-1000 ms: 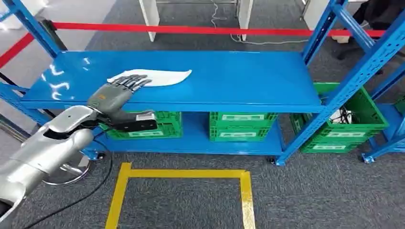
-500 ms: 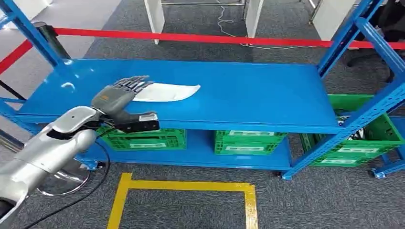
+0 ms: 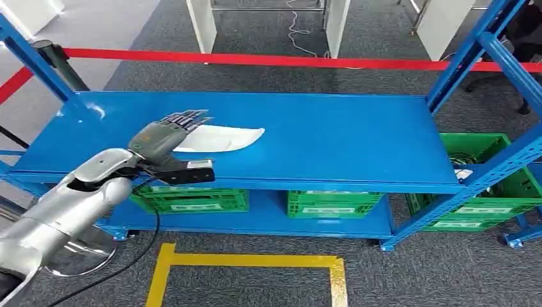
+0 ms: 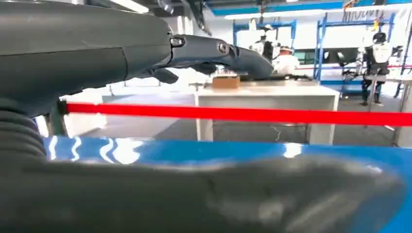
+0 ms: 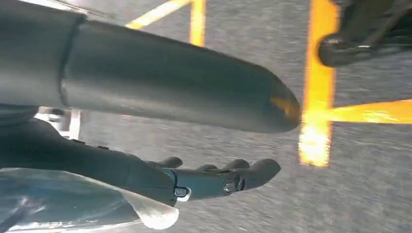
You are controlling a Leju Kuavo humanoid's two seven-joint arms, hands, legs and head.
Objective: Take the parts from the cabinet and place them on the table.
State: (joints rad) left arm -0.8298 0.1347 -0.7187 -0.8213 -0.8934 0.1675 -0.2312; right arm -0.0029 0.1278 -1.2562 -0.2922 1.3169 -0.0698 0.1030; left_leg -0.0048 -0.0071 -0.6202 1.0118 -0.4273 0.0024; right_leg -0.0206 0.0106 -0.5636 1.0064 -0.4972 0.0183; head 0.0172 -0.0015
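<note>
A flat white part [image 3: 225,138] with a pointed end lies on the top board of the blue cabinet [image 3: 345,137]. My left hand [image 3: 163,135] reaches in over the board's front edge, its fingers stretched out and apart above the part's near left end, holding nothing. The left wrist view looks between the dark fingers [image 4: 218,50] and the blurred thumb at the blue board [image 4: 194,150]. My right hand [image 5: 204,180] hangs over grey carpet. A glossy, see-through whitish thing [image 5: 73,206] lies against its fingers; whether it is gripped is unclear.
Green crates [image 3: 333,203] stand on the lower shelf, more on the floor to the right. Blue uprights [image 3: 472,57] frame the right end. A red barrier tape [image 3: 287,61] runs behind the cabinet. Yellow floor tape [image 3: 249,260] marks a square in front.
The whole picture has shifted, so the camera moved and the cabinet sits lower in view. My left hand stays stretched over the white part's left end.
</note>
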